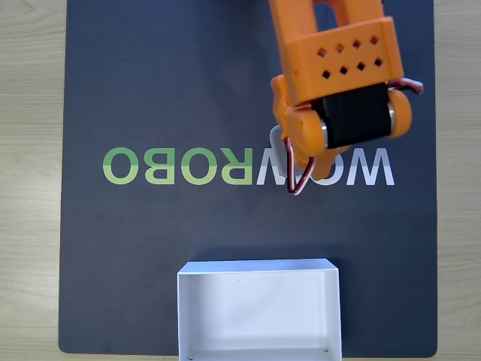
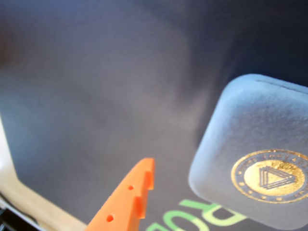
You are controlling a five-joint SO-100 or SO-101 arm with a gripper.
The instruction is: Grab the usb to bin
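An orange claw finger (image 2: 127, 199) juts in from the bottom of the wrist view, tip just left of the usb (image 2: 250, 154), a grey rounded pad with a gold triangle emblem lying at the right on the dark mat (image 2: 96, 96). The claw is spread. In the fixed view the arm (image 1: 338, 83) hangs at upper right; the white bin (image 1: 259, 312) sits at bottom centre on the mat, which covers the wooden tabletop (image 1: 30, 180).
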